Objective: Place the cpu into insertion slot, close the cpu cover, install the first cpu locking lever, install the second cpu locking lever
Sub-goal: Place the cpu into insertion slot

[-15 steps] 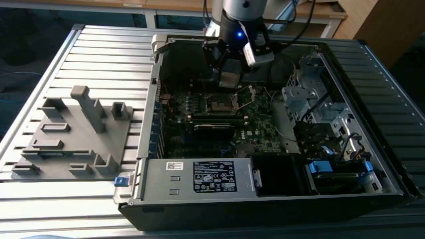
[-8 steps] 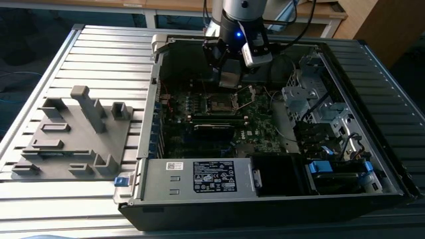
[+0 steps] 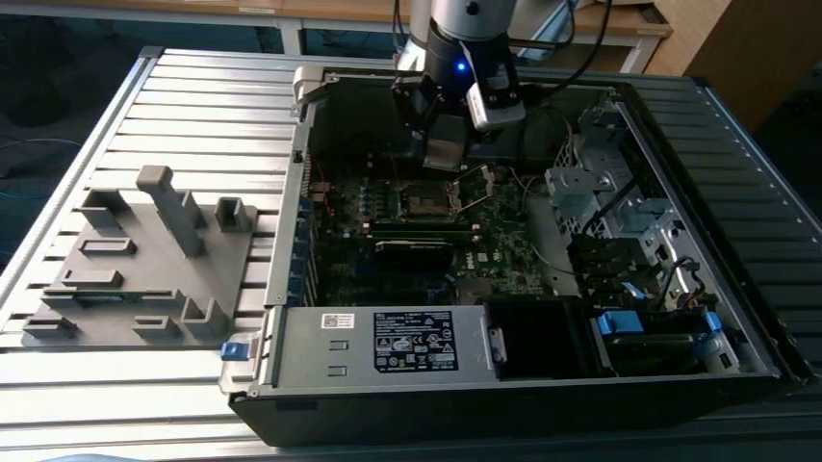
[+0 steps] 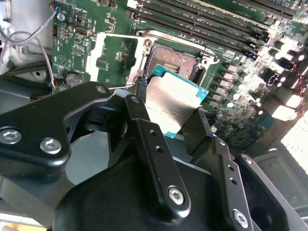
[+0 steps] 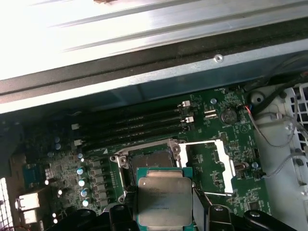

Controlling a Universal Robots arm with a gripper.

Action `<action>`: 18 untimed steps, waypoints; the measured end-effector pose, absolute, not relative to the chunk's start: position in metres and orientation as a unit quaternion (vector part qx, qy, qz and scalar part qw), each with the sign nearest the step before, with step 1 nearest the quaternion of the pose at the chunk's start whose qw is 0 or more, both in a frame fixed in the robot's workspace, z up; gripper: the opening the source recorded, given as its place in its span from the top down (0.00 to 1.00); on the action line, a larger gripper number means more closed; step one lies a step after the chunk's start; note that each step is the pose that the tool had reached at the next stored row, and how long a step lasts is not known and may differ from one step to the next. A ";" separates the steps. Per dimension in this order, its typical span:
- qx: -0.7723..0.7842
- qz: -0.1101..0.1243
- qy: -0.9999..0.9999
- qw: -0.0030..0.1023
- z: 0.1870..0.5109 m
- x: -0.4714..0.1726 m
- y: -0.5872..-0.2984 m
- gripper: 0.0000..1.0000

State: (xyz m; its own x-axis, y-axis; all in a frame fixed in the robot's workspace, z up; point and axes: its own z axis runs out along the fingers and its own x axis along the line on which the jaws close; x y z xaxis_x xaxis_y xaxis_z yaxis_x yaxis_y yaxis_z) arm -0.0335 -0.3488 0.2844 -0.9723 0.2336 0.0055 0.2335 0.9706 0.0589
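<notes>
fingers (image 4: pixel 144 130) clamped on cpu (image 4: pixel 173 103) | over bare insertion slot (image 4: pixel 173 60) | cpu cover (image 5: pixel 227 166) flipped open

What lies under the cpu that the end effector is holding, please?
The open slot lies below the cpu, and its contact field is bare. The cpu, gripped by the end effector, covers the slot's near edge. The cover is swung open beside the slot.

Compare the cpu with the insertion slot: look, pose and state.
Look: the cpu has a dull silver top; the insertion slot is a dark recess. Pose: the cpu hangs above the board in the gripper; the insertion slot sits fixed on it. State: the cpu is unseated; the insertion slot lies empty, cpu cover open. Both are square, similar in footprint.
</notes>
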 end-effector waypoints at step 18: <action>0.177 0.029 0.984 0.003 0.284 -0.033 -0.349 0.46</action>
